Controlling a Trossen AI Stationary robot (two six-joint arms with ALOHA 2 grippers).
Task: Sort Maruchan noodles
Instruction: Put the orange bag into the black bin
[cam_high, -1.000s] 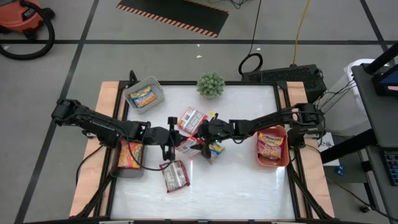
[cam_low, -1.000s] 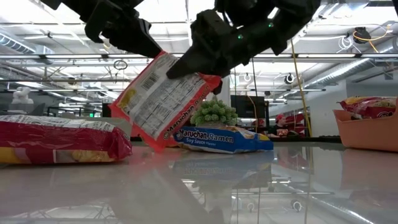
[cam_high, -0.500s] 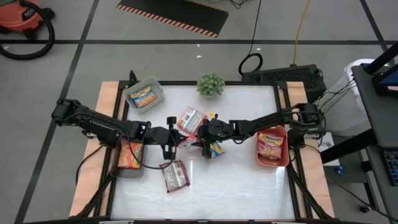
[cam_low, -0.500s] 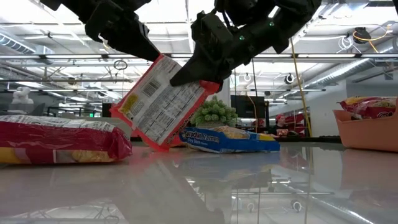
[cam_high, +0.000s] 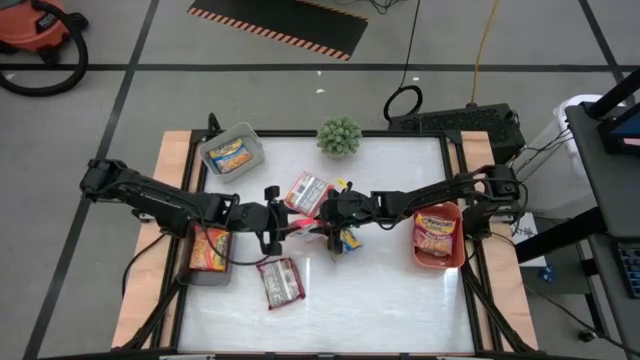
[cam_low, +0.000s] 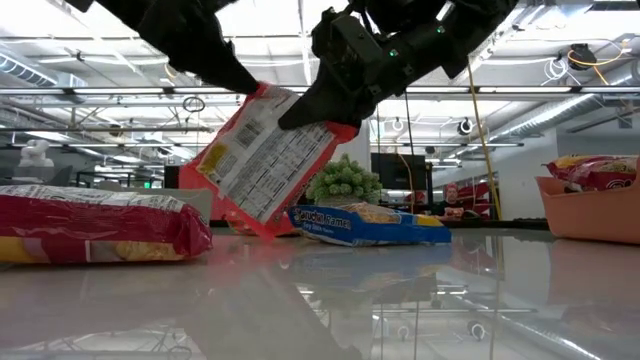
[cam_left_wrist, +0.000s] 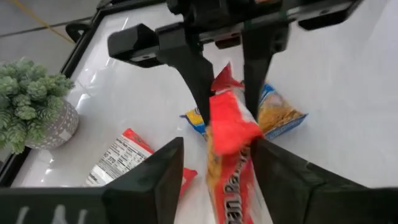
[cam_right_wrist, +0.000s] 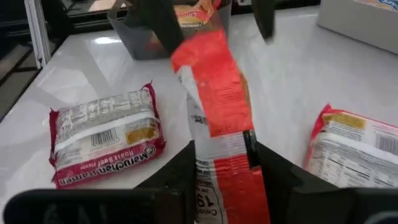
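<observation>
The right end effector (cam_high: 326, 212) is clamped on one end of a red packet (cam_low: 262, 160), held tilted above mid-desk. The left end effector (cam_high: 272, 214) meets it from the opposite side, its fingers (cam_left_wrist: 163, 180) spread apart beside the packet's other end. Beneath lies a blue-and-yellow packet (cam_low: 362, 224). Another red packet (cam_high: 281, 282) rests nearer the desk's (cam_high: 390, 300) front edge, with bare desk to its right.

"Maruchan Ramen" reads on flat blue-yellow plastic pkt (cam_low: 365, 222) mid-tabletop; "Maruchan… Roast Beef Flavor" on flat dark-red plastic pkt (cam_right_wrist: 106, 140) nr front edge.
</observation>
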